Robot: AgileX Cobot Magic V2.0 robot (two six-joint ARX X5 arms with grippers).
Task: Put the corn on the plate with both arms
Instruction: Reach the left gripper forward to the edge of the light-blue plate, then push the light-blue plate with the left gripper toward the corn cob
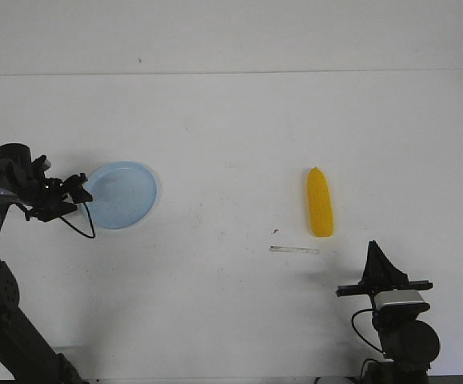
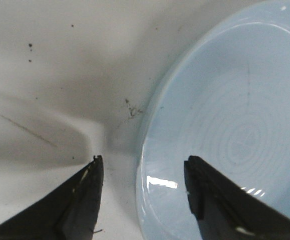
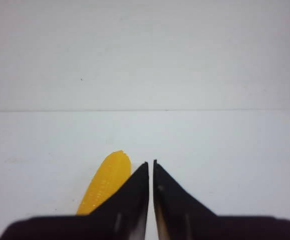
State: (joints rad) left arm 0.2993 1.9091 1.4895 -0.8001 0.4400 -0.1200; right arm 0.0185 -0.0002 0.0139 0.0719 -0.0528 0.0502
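Corn lies toward the tabletop's right edge, one cob and one plate, well apart.
Left gripper, spread, straddles the plate's rim near the left edge; right gripper, pressed together and empty, hovers near the corn.

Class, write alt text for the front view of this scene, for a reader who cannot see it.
A yellow corn lies on a white table, right of centre, apart from a pale blue plate at the left. The left gripper sits open at the plate's left rim. The right gripper, shut, hangs just short of the corn, near its blunt end.
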